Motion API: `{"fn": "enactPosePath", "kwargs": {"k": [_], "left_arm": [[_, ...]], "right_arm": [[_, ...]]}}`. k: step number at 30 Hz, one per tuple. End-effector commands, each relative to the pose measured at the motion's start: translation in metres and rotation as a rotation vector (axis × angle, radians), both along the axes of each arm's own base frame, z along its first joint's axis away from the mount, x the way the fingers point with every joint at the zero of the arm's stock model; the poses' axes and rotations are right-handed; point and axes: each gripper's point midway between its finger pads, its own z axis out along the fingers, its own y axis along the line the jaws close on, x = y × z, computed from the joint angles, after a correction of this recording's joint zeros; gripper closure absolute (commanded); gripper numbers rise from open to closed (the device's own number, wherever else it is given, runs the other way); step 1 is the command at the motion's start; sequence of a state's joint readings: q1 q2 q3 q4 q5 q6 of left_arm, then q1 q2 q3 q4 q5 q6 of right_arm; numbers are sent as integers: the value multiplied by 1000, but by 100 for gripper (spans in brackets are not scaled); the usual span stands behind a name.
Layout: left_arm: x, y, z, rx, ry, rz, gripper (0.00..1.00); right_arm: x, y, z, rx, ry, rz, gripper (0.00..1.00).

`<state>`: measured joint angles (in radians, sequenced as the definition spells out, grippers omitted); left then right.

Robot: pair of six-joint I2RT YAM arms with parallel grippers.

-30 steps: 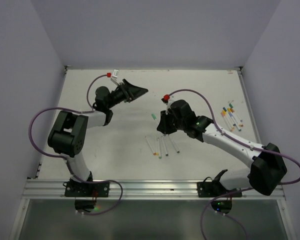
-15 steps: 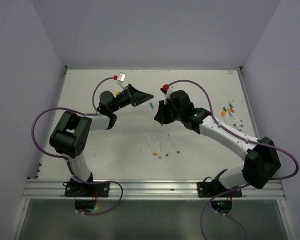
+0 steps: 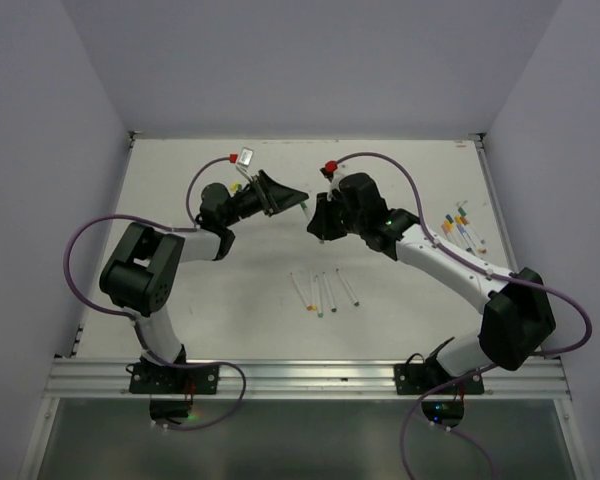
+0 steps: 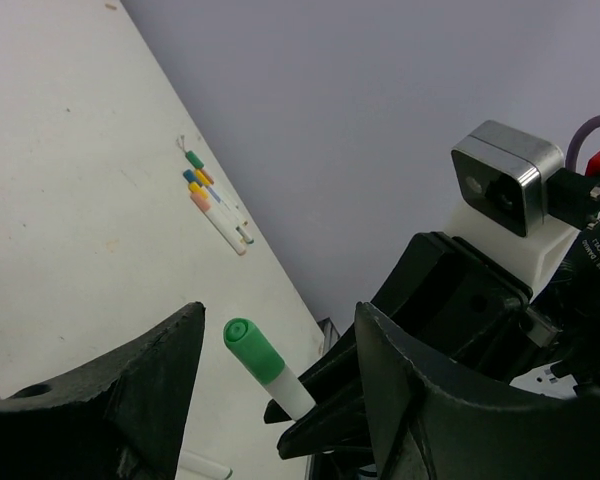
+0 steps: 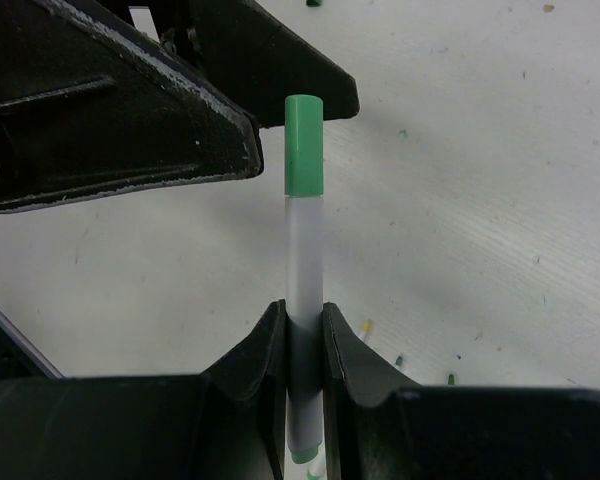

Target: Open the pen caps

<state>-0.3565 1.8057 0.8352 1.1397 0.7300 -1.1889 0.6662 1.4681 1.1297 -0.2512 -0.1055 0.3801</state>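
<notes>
Two robot arms meet over the far-centre of a white table (image 3: 240, 300), seen from overhead. The R gripper (image 3: 315, 222) is clenched on a slim white pen (image 5: 302, 260). It grips the barrel partway along, w/ the pen lifted off the table and pointing toward the other arm. The green cap (image 5: 303, 145) is on the pen's free end. The L gripper (image 3: 295, 197) has its jaws spread wide, one finger (image 4: 130, 400) on each side of the cap. The cap sits btwn them, no contact visible. Five loose pens (image 3: 322, 292) lie side by side on the table near centre, on the near side of the grippers. A bunch of pens (image 3: 460, 232) w/ coloured ends lies by the table's R edge, well apart from the rest.
</notes>
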Motion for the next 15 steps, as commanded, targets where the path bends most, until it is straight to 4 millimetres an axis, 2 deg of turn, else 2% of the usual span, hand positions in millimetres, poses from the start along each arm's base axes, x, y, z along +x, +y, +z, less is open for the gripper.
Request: {"fn": "enactPosePath", "kwargs": {"k": [1, 6, 10, 15], "left_arm": [[-6, -1, 3, 3, -19, -9, 35], [-14, -3, 15, -47, -19, -40, 40], [-14, -4, 16, -67, -3, -52, 48], [-19, -6, 20, -113, 23, -78, 52]], "right_arm": [[11, 8, 32, 57, -77, 17, 100], [15, 10, 28, 60, -81, 19, 100], [16, 13, 22, 63, -66, 25, 100], [17, 15, 17, 69, -71, 26, 100]]}}
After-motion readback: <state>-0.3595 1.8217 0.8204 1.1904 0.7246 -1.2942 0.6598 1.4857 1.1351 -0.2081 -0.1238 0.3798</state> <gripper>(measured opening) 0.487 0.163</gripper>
